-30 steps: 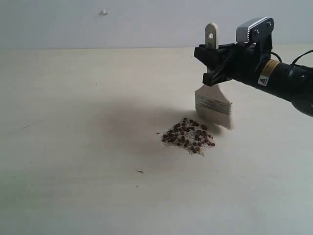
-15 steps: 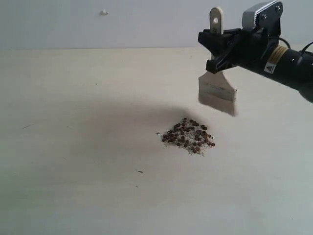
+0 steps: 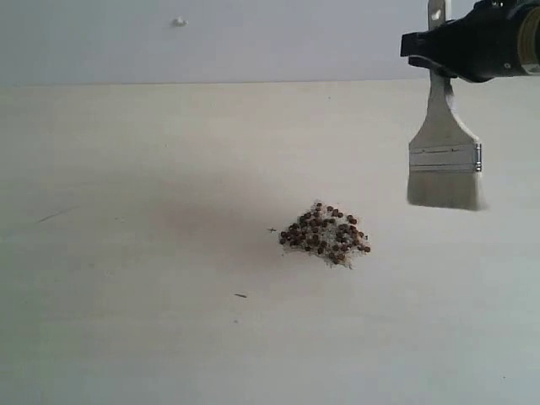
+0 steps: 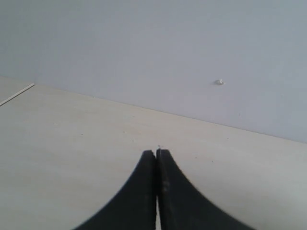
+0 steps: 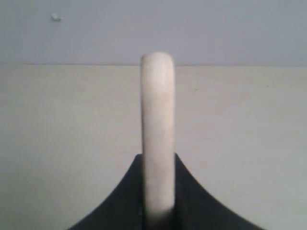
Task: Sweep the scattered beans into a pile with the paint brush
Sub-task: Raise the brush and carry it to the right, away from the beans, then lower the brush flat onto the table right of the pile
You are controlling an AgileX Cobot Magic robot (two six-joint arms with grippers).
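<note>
1. My right gripper (image 3: 435, 59) is up high on the right side. Its two black fingers (image 5: 120, 201) squeeze tight on a wide flat paint brush (image 3: 445, 143) with a light wooden handle.
2. The handle (image 5: 157, 120) stands up between my fingers, with one finger on each side of it.
3. The brush hangs straight down. Its silver metal band (image 3: 445, 158) sits below the handle, and its pale whitish bristles (image 3: 445, 190) point down.
4. The bristles do not touch the beans. The brush is off to the right of them, with bare table between.
5. The tiny round dark-brown beans (image 3: 304, 232) lie together in one small pile (image 3: 325, 236) near the middle of the pale cream table (image 3: 126, 253). Little whitish crumbs (image 3: 327, 255) are mixed in.
6. A tiny dark speck (image 3: 241, 295) lies alone in front of the pile. I cannot tell if it is a bean.
7. My left gripper (image 4: 156, 155) shows only in its own camera. Its two black fingers (image 4: 134, 196) are pressed together with nothing between them.
8. It points over the table at a pale grey wall (image 4: 120, 43) with a small white spot (image 4: 219, 82).
</note>
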